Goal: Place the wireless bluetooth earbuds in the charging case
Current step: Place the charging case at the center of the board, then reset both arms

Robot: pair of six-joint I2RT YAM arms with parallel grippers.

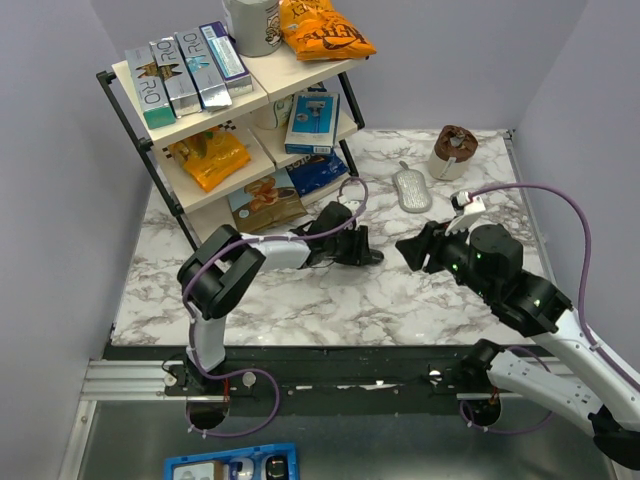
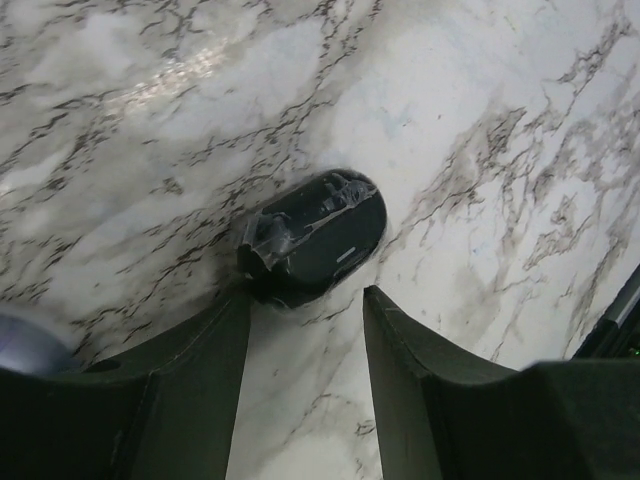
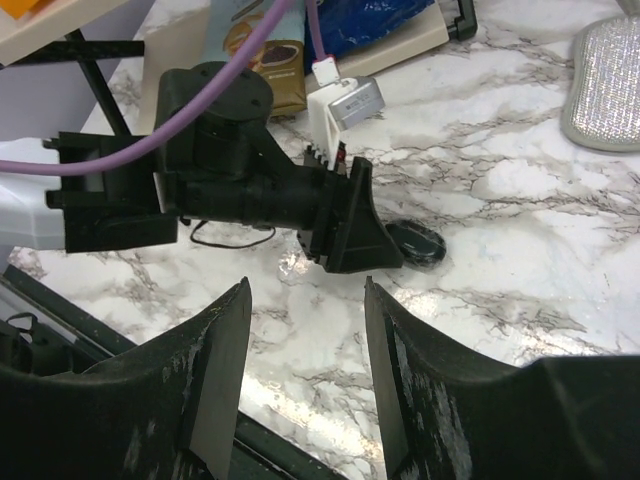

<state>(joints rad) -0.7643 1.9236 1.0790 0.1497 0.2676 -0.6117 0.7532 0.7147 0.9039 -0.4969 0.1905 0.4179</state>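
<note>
A robot test lab: bare grey walls point(image 1: 50, 200) box in a marble tabletop point(image 1: 330, 310); staged snack shelf point(image 1: 222, 110)

Glossy marbled table point(image 2: 480, 120); smooth dark plastic charging case point(image 2: 320, 235).

The charging case point(image 2: 318, 238) is black, the table point(image 2: 480, 90) white marble veined grey.

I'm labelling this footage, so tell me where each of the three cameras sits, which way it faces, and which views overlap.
Top external: above and behind the arm bases, looking down at the marble table, shelf rack and both arms.
Left wrist: on the left arm, facing down past the open left pincer at the charging case.
Right wrist: on the right arm, facing across the table past the open right pincer toward the left arm.
Shared: both wrist views show the charging case.
</note>
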